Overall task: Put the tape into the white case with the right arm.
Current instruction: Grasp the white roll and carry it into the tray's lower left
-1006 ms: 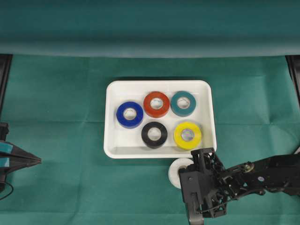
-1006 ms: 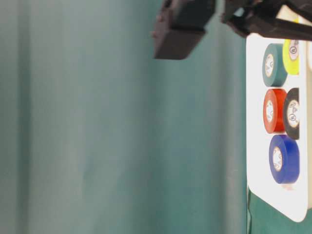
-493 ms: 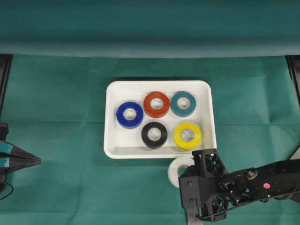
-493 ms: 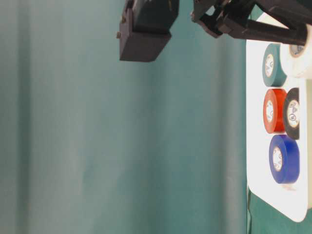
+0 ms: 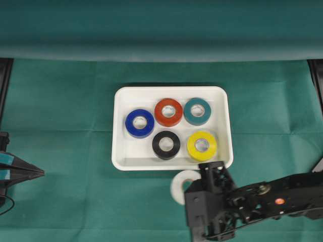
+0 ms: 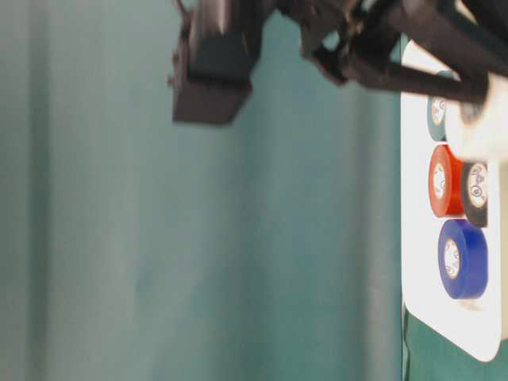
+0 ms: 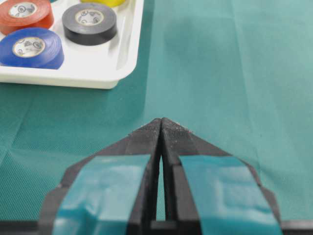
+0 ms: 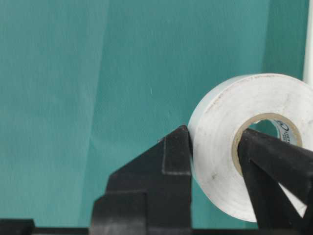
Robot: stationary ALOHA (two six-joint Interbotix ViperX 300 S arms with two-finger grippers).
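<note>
My right gripper [image 8: 215, 134] is shut on the white tape [image 8: 220, 147]: one finger presses its outer face and the other sits in its cardboard core. From overhead, the white tape [image 5: 180, 184] sticks out to the left of the black right arm [image 5: 237, 201], just below the front rim of the white case [image 5: 171, 165] and outside it. The table-level view shows the white tape [image 6: 476, 127] blurred, held clear of the cloth. At the far left, my left gripper [image 5: 39, 173] with teal bands rests shut with nothing in it [image 7: 161, 121].
Inside the case lie a blue roll [image 5: 140, 123], a red roll [image 5: 168, 112], a teal roll [image 5: 197, 111], a black roll [image 5: 166, 144] and a yellow roll [image 5: 202, 145]. Green cloth [image 5: 65, 126] covers the table. A curtain fold [image 5: 161, 50] runs along the back.
The right arm has moved left along the case's front rim, carrying the white tape with it. The left arm has stayed still.
</note>
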